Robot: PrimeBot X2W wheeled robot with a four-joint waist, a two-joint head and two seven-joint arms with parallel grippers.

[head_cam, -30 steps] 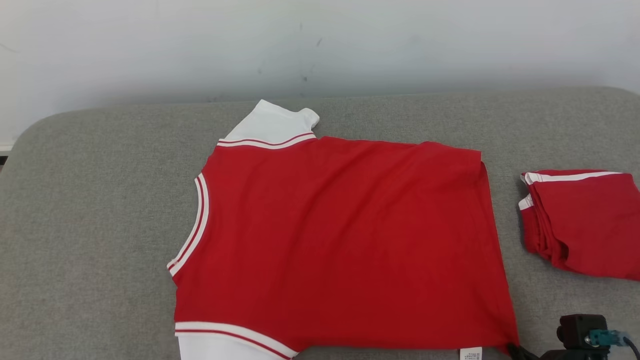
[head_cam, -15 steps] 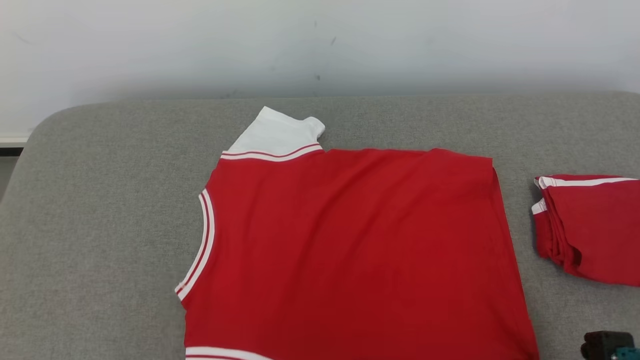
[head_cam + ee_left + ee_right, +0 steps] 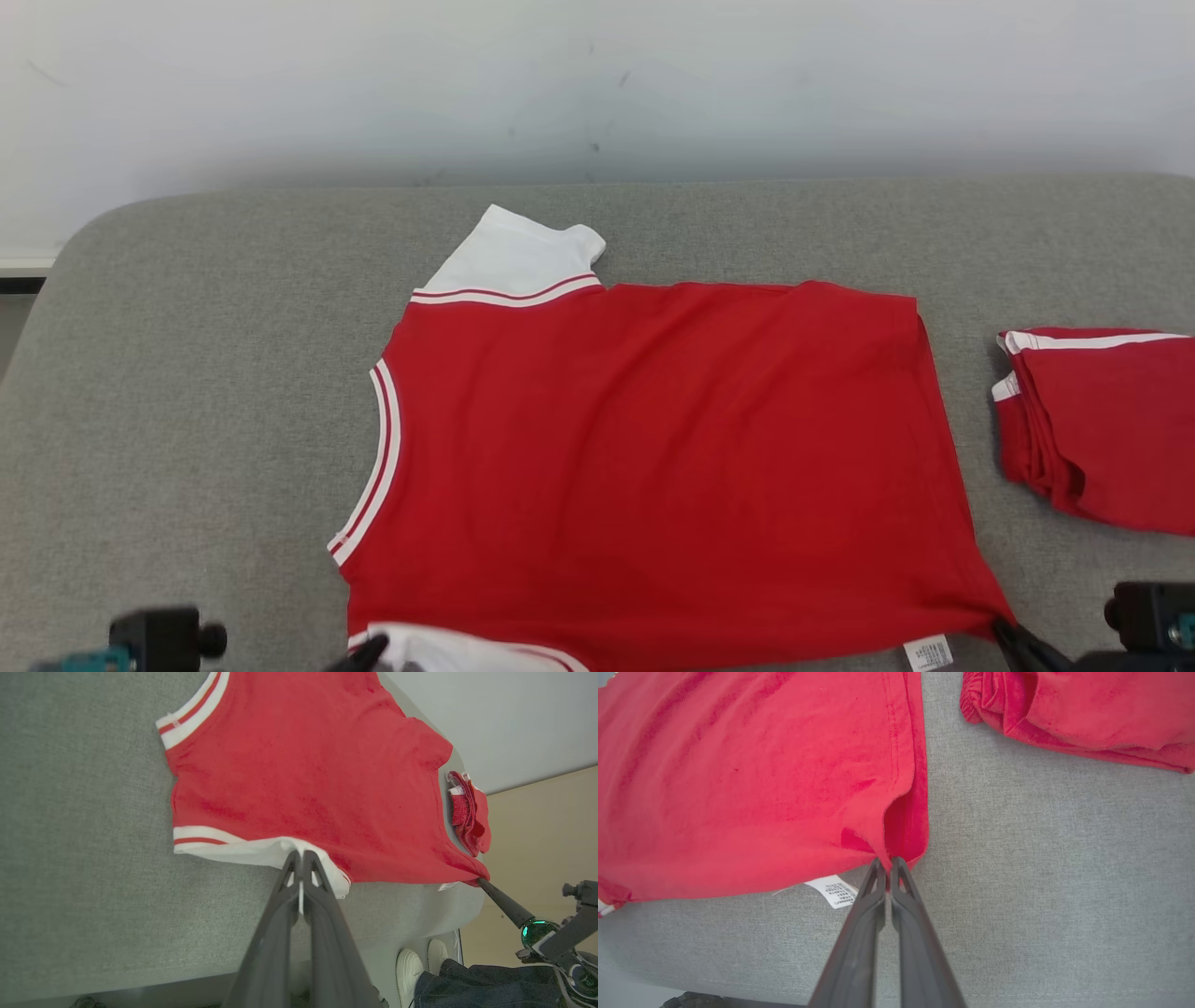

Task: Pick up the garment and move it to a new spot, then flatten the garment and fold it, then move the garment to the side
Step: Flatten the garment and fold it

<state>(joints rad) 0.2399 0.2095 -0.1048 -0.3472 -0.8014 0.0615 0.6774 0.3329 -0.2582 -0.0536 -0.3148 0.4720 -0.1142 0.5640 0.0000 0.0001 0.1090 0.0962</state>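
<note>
Grey padded surface [image 3: 187,373]: red T-shirt [image 3: 653,448] lies spread flat at centre, neckline to the left. Folded red garment [image 3: 1102,429] apart at the right. Left gripper [image 3: 300,858] pinched closed on the near white sleeve [image 3: 261,851]. Right gripper [image 3: 887,863] clamped on the near hem corner, beside the care label [image 3: 833,890].

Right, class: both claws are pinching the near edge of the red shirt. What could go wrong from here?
1. The left claw grips only the white sleeve edge; it may slip free when lifted.
2. The right claw pinches a bunched hem corner of the red shirt, so a crease may be folded in.
3. The folded red garment lies close; a swing could disturb it.
</note>
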